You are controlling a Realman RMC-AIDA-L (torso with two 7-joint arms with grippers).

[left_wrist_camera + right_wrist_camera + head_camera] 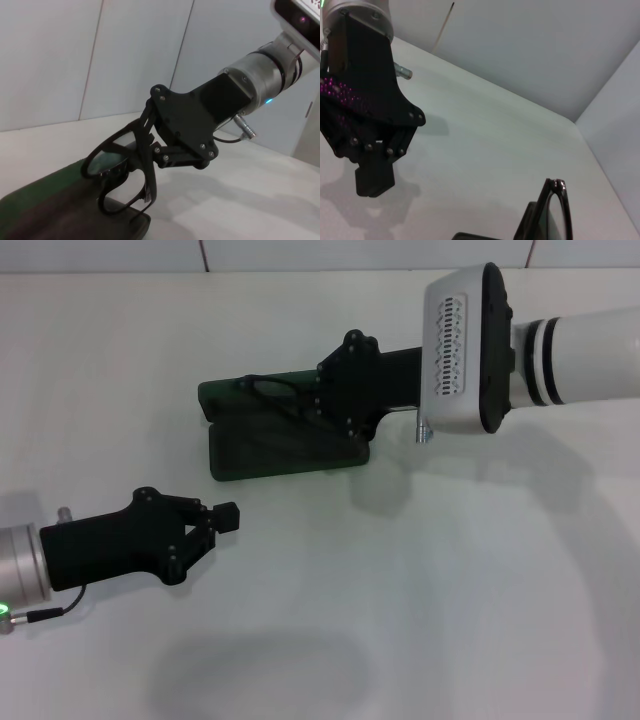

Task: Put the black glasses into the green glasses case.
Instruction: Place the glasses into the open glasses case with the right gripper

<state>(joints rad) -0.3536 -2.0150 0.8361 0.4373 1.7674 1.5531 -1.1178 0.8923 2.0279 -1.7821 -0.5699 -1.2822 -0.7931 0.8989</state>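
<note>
The green glasses case lies open on the white table, left of centre toward the back. The black glasses hang just over its far half, held at one end by my right gripper, which reaches in from the right. In the left wrist view the right gripper is shut on the frame, and the black glasses are tilted over the case. An edge of the glasses shows in the right wrist view. My left gripper rests shut and empty near the front left, apart from the case.
The white table stretches to the front and right. A pale wall stands behind it. My right arm's large white wrist housing hovers to the right of the case.
</note>
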